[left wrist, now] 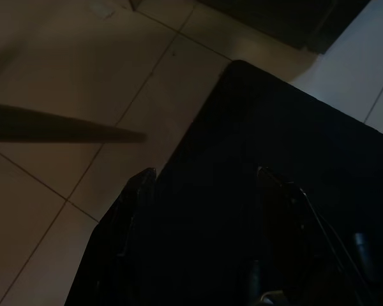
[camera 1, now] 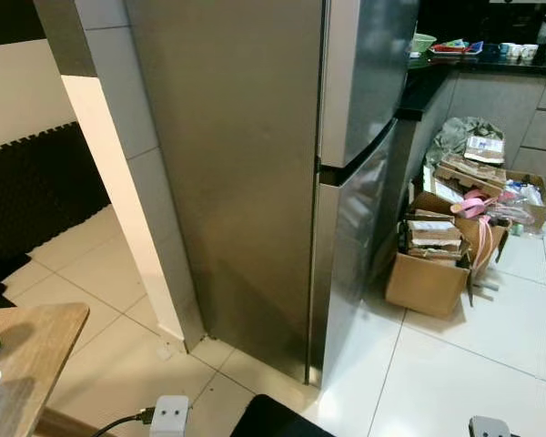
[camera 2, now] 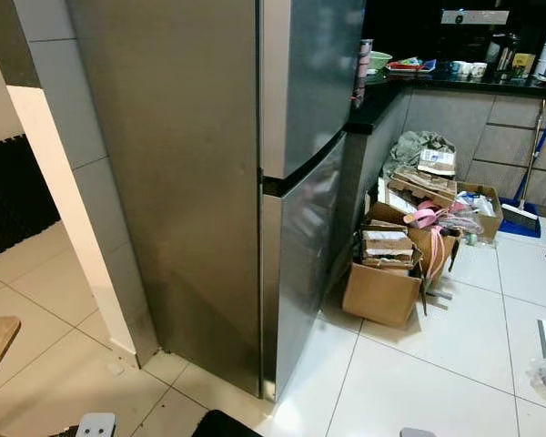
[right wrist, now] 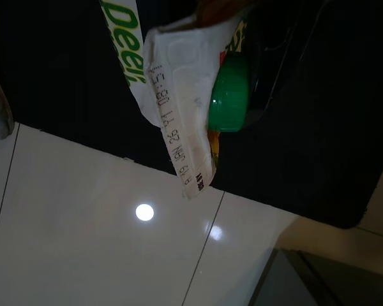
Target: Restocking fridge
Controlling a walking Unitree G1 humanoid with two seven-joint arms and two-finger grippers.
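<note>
Green-capped white carton (right wrist: 185, 95) lettered "Deer", held by right gripper (right wrist: 242, 57), left gripper (left wrist: 204, 185) parted, steel fridge (camera 1: 346, 182) closed.

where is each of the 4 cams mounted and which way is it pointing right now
Left eye view: head camera, looking forward and down at the closed fridge and cardboard boxes; a wooden table at left.
Right eye view: same head, same fridge and boxes, plus a broom.
Left wrist view: left wrist, looking along the dark left gripper at the floor tiles.
Right wrist view: right wrist, looking at a green-capped carton over white tiles.
Both eye views share the fridge and boxes.
</note>
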